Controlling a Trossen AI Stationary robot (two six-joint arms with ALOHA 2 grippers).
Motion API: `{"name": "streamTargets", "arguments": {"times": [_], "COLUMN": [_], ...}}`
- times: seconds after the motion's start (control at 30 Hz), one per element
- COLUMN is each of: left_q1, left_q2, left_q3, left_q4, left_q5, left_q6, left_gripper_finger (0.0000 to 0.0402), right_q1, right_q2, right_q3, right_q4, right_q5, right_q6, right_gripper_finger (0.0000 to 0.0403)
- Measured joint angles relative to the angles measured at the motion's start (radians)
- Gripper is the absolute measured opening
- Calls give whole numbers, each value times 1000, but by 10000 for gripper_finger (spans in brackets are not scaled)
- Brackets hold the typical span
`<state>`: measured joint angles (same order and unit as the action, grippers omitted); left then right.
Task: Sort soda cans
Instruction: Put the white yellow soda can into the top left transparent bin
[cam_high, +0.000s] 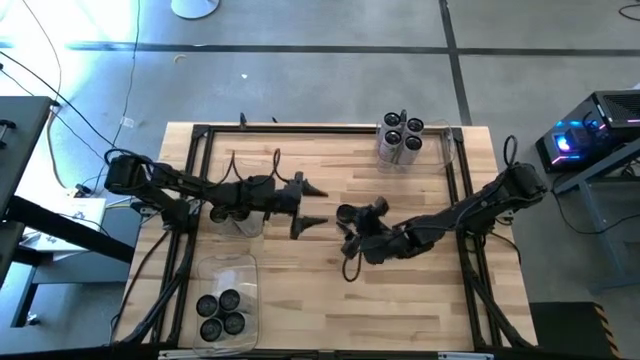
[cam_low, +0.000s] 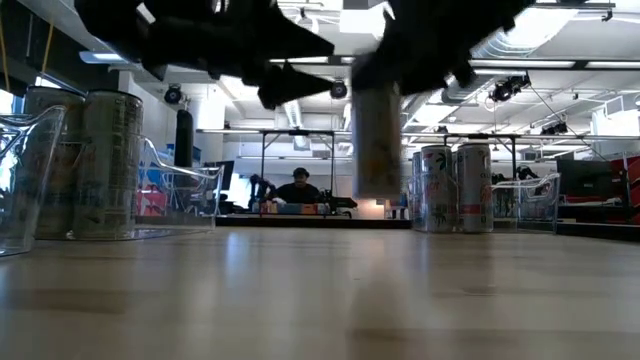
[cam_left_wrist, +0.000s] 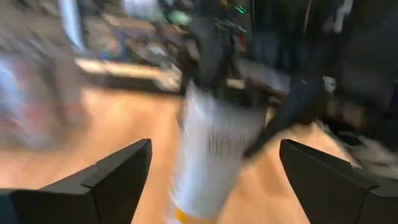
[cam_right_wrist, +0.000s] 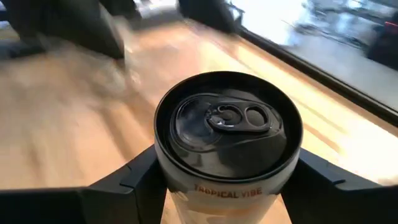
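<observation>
A silvery-white soda can (cam_right_wrist: 227, 146) with a dark top and the words "TROPICAL VIBE" on its side hangs upright above the middle of the tabletop (cam_high: 400, 300), clear of the wood in the low view, because the right end effector (cam_high: 352, 222) is clamped on its body just under the rim. That grip keeps the can vertical for carrying. The left end effector (cam_high: 310, 207) hovers just beside it with fingers spread wide and empty, which looks like a handover between arms. Dark-topped cans stand grouped in a clear bin (cam_high: 226, 268) at the near left, others in a bin (cam_high: 450, 145) at the far right, so the held can probably belongs with its own kind.
</observation>
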<state>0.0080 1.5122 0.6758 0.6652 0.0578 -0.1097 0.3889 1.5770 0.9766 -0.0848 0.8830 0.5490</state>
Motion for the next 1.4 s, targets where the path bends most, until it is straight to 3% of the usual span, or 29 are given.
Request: {"name": "streamTargets", "arguments": {"times": [0.1, 0.2, 0.27, 0.33, 0.5, 0.7, 0.83, 1.07, 1.13, 1.2, 1.4], "left_q1": [-39, -115, -151, -174, -187, -185, -204, -255, -267, -276, -267], "left_q2": [2, 42, 90, 154, 311, 374, 346, 280, 263, 240, 121], "left_q3": [4, 21, 33, 45, 103, 190, 202, 201, 200, 193, 84], "left_q4": [-13, 16, 80, 141, 279, 252, 187, 95, 65, 33, 45], "left_q5": [-163, -398, -526, -577, -570, -677, -760, -769, -787, -782, -530], "left_q6": [147, 289, 342, 350, 321, 322, 346, 342, 339, 349, 269], "left_gripper_finger": [348, 345, 345, 345, 345, 344, 326, 231, 231, 231, 231], "right_q1": [25, 39, 31, 26, 12, -10, -17, -16, -17, -17, -4], "right_q2": [2, -1, 0, 0, 0, -1, -1, -2, -3, -5, -30], "right_q3": [-3, -8, -41, -70, -79, -61, -62, -59, -57, -57, -63], "right_q4": [-148, -271, -256, -171, 166, 501, 514, 497, 487, 480, 441], "right_q5": [90, 194, 219, 229, 198, 76, 52, 28, -6, -36, -150], "right_q6": [157, 372, 435, 413, 118, -213, -235, -208, -210, -228, -482], "right_gripper_finger": [232, 232, 232, 232, 232, 232, 232, 232, 235, 265, 354]}}
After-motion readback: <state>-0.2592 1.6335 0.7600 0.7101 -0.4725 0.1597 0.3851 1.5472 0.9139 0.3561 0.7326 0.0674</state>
